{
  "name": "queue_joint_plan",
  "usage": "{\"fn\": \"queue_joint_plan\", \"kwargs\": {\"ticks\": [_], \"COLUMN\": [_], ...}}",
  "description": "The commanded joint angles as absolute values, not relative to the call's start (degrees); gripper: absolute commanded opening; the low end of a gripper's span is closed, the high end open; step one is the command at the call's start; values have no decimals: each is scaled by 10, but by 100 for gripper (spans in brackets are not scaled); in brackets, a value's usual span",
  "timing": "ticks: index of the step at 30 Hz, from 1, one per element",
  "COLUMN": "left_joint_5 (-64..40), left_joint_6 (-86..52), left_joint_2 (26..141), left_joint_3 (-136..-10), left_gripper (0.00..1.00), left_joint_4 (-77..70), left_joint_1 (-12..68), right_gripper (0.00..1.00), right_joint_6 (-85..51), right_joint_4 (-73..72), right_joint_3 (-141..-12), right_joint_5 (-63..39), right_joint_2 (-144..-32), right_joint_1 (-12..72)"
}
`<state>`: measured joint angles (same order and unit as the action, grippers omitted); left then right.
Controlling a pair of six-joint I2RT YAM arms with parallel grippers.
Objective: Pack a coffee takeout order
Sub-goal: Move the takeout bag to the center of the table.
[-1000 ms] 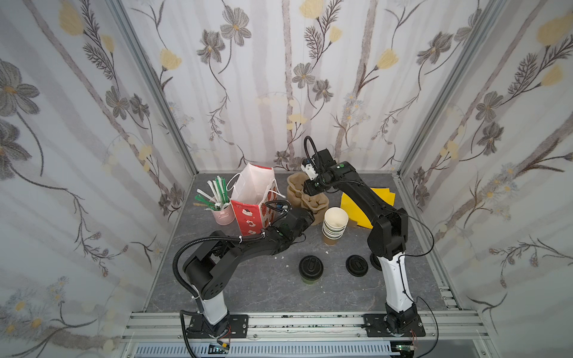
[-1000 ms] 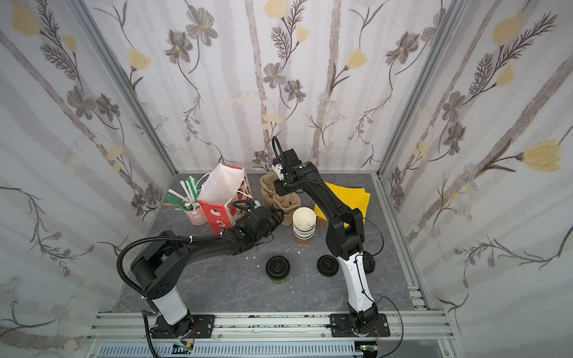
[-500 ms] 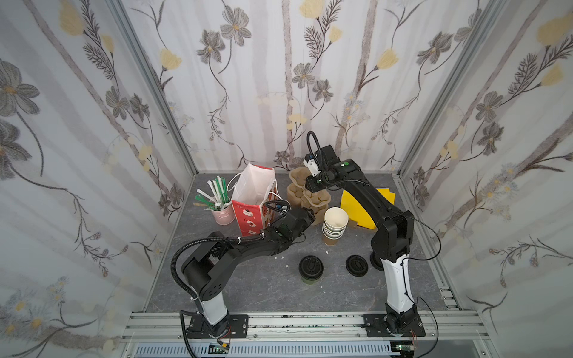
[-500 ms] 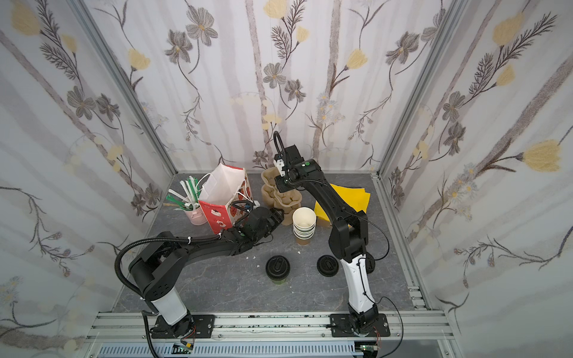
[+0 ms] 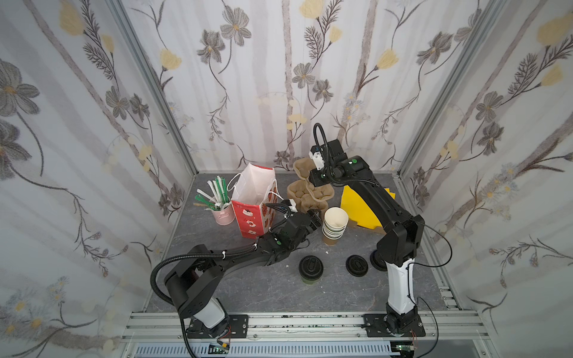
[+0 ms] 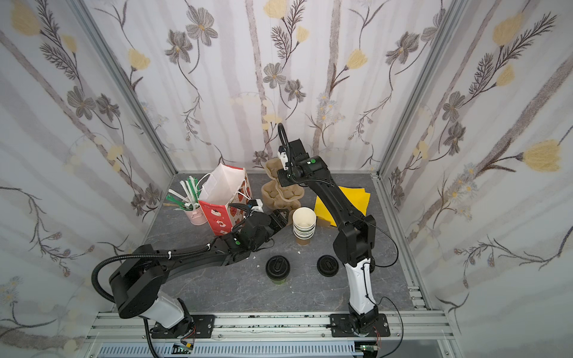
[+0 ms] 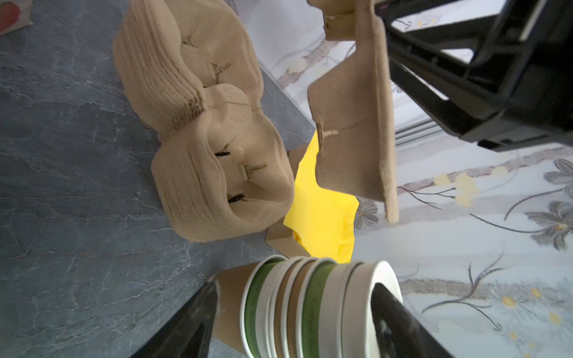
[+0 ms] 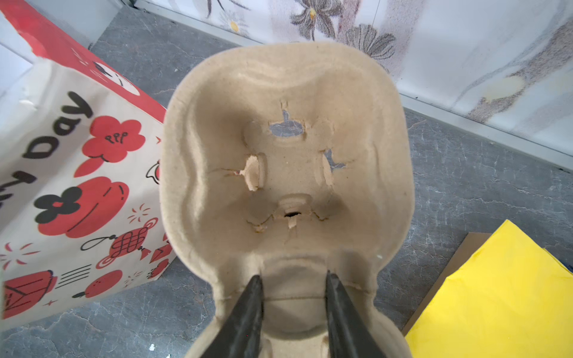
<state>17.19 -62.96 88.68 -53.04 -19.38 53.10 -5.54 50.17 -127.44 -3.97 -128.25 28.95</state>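
The green paper cup with its black lid [image 5: 311, 269] [image 6: 277, 269] stands alone at the front middle. Yellow napkins [image 5: 359, 207] [image 6: 350, 198] lie at the back right. Green straws [image 5: 217, 195] stand in a pink pot [image 5: 224, 215]. My right gripper [image 5: 313, 175] [image 8: 294, 279] is shut on a pulp cup carrier [image 8: 288, 124] [image 7: 353, 124], held in the air above the carrier stack [image 5: 310, 195] [image 7: 210, 139]. My left gripper [image 5: 313, 215] [image 7: 294, 286] is open, low beside the stack of lidless cups [image 5: 335, 224] [image 7: 297, 307], holding nothing.
A red and white paper bag [image 5: 254, 201] [image 8: 77, 173] stands open, left of the carrier stack. One loose black lid [image 5: 357, 265] lies right of the lidded cup, another [image 5: 376, 258] partly behind the right arm. Patterned walls close three sides.
The left gripper's jaws have spread wider beside the cup stack. The right gripper has raised the carrier a little off the carrier stack.
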Motion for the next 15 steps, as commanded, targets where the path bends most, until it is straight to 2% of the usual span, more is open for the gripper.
{"fn": "queue_joint_plan", "kwargs": {"ticks": [1, 10, 15], "left_joint_5": [209, 193, 194], "left_joint_6": [-576, -443, -337], "left_joint_2": [855, 747, 664], "left_joint_3": [-520, -503, -563], "left_gripper": [78, 77, 77], "left_joint_4": [-190, -158, -75], "left_joint_1": [544, 579, 562], "right_gripper": [34, 34, 34], "right_joint_6": [-69, -83, -85], "right_joint_4": [472, 480, 488], "right_joint_3": [-1274, -1274, -1259], "right_joint_5": [-24, 0, 5], "right_joint_2": [-1267, -1219, -1182], "right_joint_1": [290, 297, 307]}}
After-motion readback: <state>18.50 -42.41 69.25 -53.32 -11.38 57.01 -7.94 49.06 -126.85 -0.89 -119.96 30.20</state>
